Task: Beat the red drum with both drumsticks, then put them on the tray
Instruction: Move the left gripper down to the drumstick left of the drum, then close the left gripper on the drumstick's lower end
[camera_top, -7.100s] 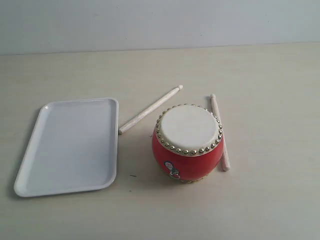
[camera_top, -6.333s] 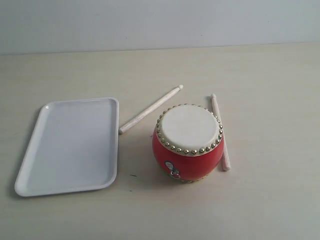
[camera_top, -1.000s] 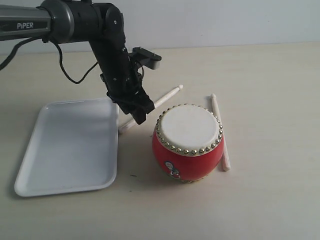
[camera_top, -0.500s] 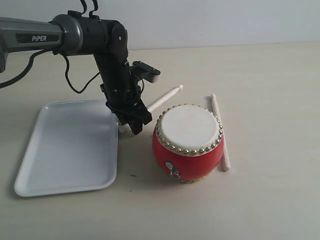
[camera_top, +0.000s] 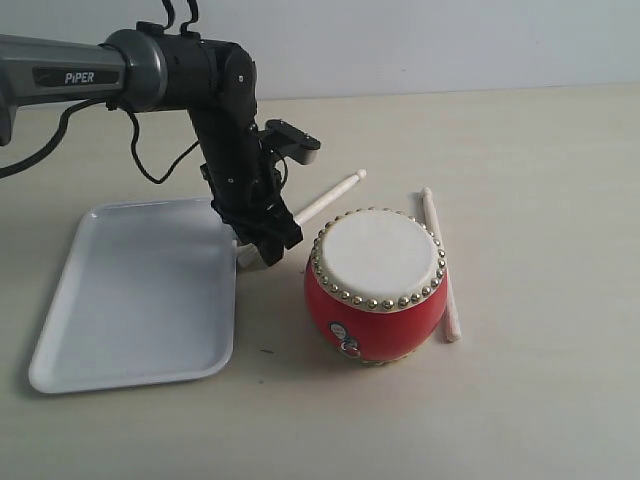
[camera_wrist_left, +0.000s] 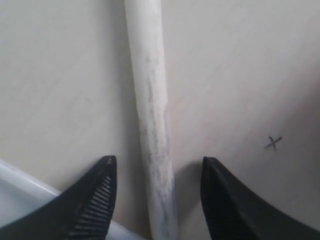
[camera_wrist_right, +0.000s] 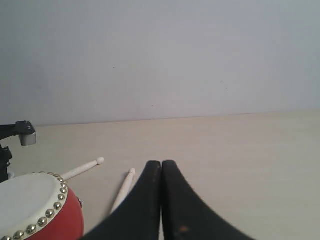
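The red drum (camera_top: 375, 290) stands upright on the table, its cream skin facing up. One drumstick (camera_top: 327, 199) lies slanting between the drum and the tray (camera_top: 130, 295). My left gripper (camera_top: 262, 246) is low over that stick's butt end, beside the tray's corner. In the left wrist view this drumstick (camera_wrist_left: 151, 125) lies on the table between the open fingers (camera_wrist_left: 95, 200), untouched by either. The other drumstick (camera_top: 439, 266) lies to the right of the drum. My right gripper (camera_wrist_right: 161, 164) is shut and empty, away from the drum (camera_wrist_right: 35, 210), and is outside the exterior view.
The white tray's rim (camera_wrist_left: 12, 192) sits right beside one left finger. A small pencilled cross (camera_wrist_left: 272, 143) marks the table. A pale wall rises behind the table. Both sticks (camera_wrist_right: 82, 169) (camera_wrist_right: 123, 188) show in the right wrist view.
The left arm came in from the left and lowered its open gripper over the stick's butt end. In the last half second it barely moved. Drum, sticks and tray stayed put.
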